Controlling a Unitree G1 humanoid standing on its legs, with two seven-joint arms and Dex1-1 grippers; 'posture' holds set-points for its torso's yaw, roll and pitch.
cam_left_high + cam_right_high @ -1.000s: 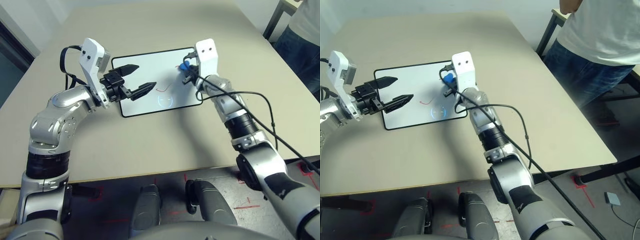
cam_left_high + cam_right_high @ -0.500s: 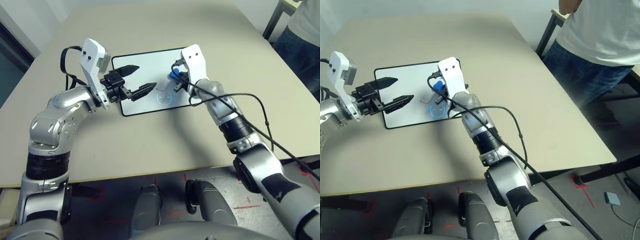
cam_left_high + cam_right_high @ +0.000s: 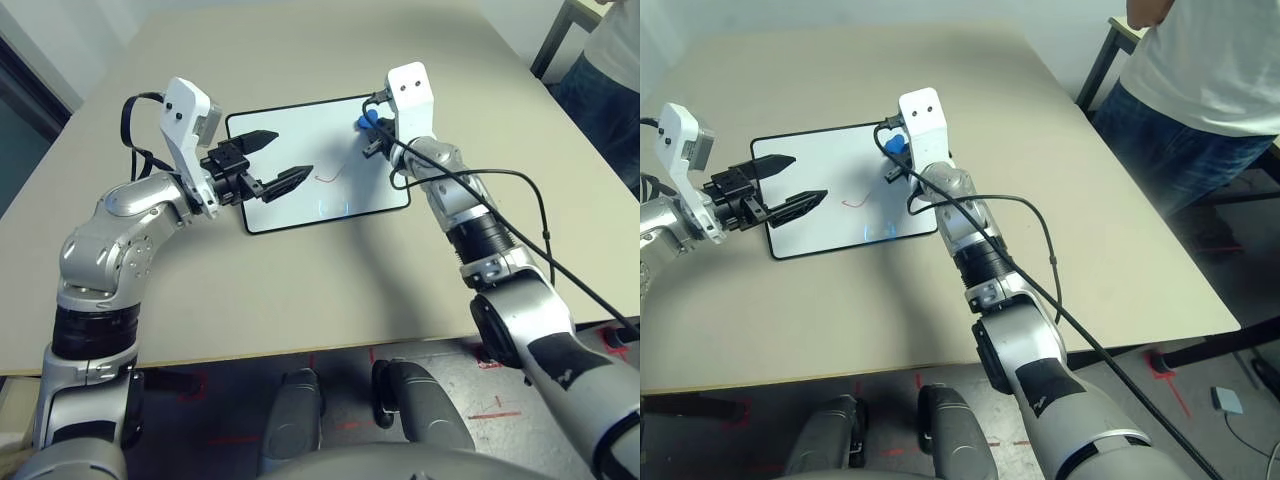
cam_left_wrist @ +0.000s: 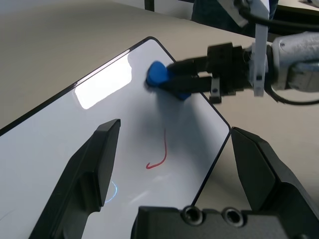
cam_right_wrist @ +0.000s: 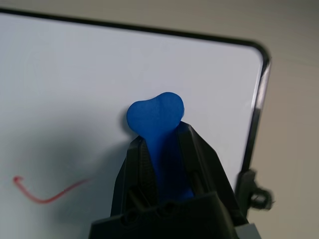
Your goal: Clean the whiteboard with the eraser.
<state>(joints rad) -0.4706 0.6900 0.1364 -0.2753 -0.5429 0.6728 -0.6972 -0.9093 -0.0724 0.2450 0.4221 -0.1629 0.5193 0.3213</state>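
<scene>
The whiteboard [image 3: 340,140] lies flat on the tan table, black-framed, with a red squiggle [image 3: 325,177] near its middle and a faint blue ring [image 3: 335,206] towards its near edge. My right gripper [image 3: 372,135] is shut on the blue eraser [image 3: 366,121], whose tip presses on the board near its far right corner [image 5: 155,117]. The left gripper [image 3: 292,150] hovers open over the board's left part, its black fingers [image 4: 94,164] spread wide with nothing between them.
A person in a white shirt and jeans [image 3: 1200,90] stands beyond the table's right edge, beside a black table leg [image 3: 1095,75]. A black cable [image 3: 500,180] loops off my right forearm. Bare tabletop [image 3: 300,300] extends in front of the board.
My right gripper swept the eraser from the far right corner to the board's middle and back. The blue ring is fainter and a red mark near the corner is gone. The left arm stayed still.
</scene>
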